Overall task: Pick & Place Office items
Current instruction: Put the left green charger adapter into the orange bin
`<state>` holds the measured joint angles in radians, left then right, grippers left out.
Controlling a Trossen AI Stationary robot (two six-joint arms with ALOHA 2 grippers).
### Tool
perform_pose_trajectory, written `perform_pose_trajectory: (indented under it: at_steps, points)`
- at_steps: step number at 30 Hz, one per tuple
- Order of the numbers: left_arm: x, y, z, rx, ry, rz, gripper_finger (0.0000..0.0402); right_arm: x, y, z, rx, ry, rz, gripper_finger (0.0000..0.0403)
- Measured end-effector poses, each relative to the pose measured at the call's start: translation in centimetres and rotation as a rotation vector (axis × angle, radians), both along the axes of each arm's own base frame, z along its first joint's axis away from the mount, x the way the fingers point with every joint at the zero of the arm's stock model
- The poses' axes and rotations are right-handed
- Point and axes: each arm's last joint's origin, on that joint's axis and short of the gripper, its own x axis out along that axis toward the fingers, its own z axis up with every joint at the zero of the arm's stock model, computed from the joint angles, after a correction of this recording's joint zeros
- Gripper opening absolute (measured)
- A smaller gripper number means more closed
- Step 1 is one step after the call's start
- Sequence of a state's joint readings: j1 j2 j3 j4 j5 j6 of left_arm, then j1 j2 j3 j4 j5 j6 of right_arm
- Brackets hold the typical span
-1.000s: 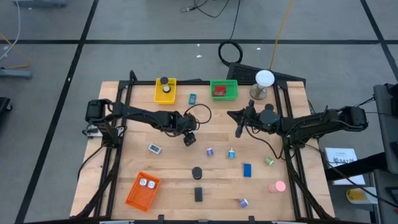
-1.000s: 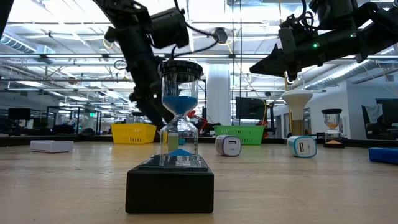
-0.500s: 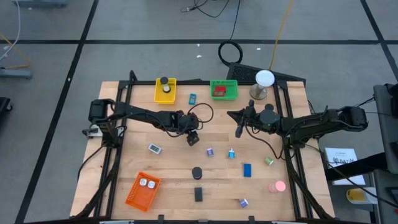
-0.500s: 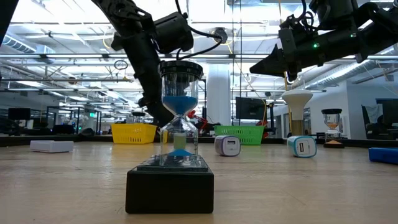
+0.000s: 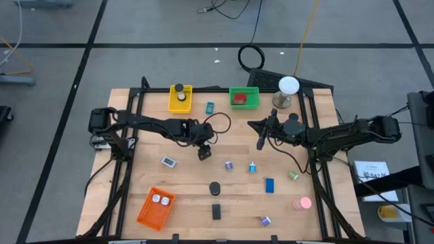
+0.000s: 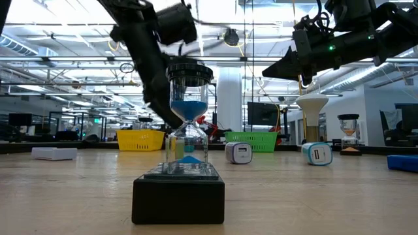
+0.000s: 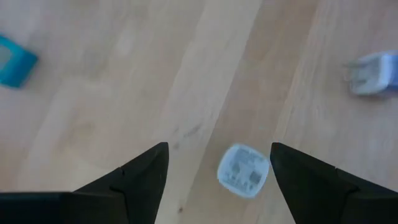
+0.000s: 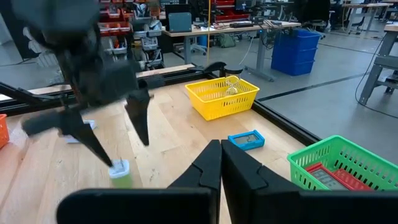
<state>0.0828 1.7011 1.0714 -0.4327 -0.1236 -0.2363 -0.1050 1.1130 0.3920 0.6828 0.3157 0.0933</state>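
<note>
Your left gripper (image 5: pixel 204 153) hangs above the wood table (image 5: pixel 135 173) near its middle, jaws spread wide with nothing between them. Through its wrist camera, the two dark fingers (image 7: pixel 140 177) frame a small white-and-blue piece (image 7: pixel 243 170) lying on the boards below, not touched. A cyan piece (image 7: pixel 13 60) and a pale blue-white piece (image 7: pixel 372 73) lie further out in that view, both blurred.

Your right gripper (image 5: pixel 260 141) waits over the far right part of the table, fingers pressed together and empty.

Office items are scattered over the near half of the table: a white flat piece (image 5: pixel 168 162), a purple USB charger, a cyan USB charger, a blue block (image 5: pixel 269 184), a green piece (image 5: pixel 293 175), a pink round piece (image 5: pixel 302 202), a black disc (image 5: pixel 214 187), a black block (image 5: pixel 216 211) and another purple piece (image 5: pixel 264 220). A teal piece (image 5: pixel 209 107) lies between the yellow basket (image 5: pixel 171 102) and the green basket (image 5: pixel 254 95). The yellow basket holds a black disc, the green one a red block (image 5: pixel 239 99), the orange basket (image 5: pixel 148 213) two white bits.

In the low view the black block stands in front of a blue-sand hourglass (image 6: pixel 188 117).

No label or writing can be read on any item.
</note>
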Motion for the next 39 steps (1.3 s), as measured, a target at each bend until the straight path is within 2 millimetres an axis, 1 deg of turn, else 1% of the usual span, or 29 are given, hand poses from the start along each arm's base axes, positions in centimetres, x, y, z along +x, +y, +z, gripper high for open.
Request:
perform_pose_trajectory:
  at_steps: [1,3,7,15,17,24,28,31,39]
  points:
    - [-0.2,0.0,0.4,0.005,-0.005,-0.005,0.0285,0.0,0.0,0.0,0.0,-0.001,0.0,0.0002]
    - [-0.3,0.0,0.6,0.006,-0.002,-0.003,0.0285,0.0,0.0,0.0,0.0,-0.001,0.001,0.0002]
    - [-0.1,-0.1,0.1,-0.017,0.002,-0.03,0.0285,0.0,0.0,0.0,0.0,0.0,0.003,0.0002]
    - [0.4,-0.7,-1.5,0.09,0.09,-0.275,0.0285,0.0,0.0,0.0,-0.003,0.005,0.003,0.0002]
    - [0.4,-0.7,-1.9,0.106,0.109,-0.313,0.0285,0.0,0.0,0.0,-0.003,0.004,0.004,0.0002]
    - [0.9,-0.7,-2.8,0.123,0.115,-0.35,0.0285,0.0,0.0,0.0,-0.003,0.001,0.004,0.0002]
    - [1.1,-0.7,-2.8,0.129,0.089,-0.347,0.0284,0.0,0.0,0.0,-0.003,0.003,0.004,0.0002]
    - [1.1,-0.7,-2.8,0.127,0.095,-0.335,0.0268,0.0,0.0,0.0,-0.003,0.004,0.004,0.0002]
    - [1.0,-1.1,-3.5,0.118,0.139,-0.35,0.0202,0.0,0.0,0.0,-0.003,0.004,0.004,0.0002]
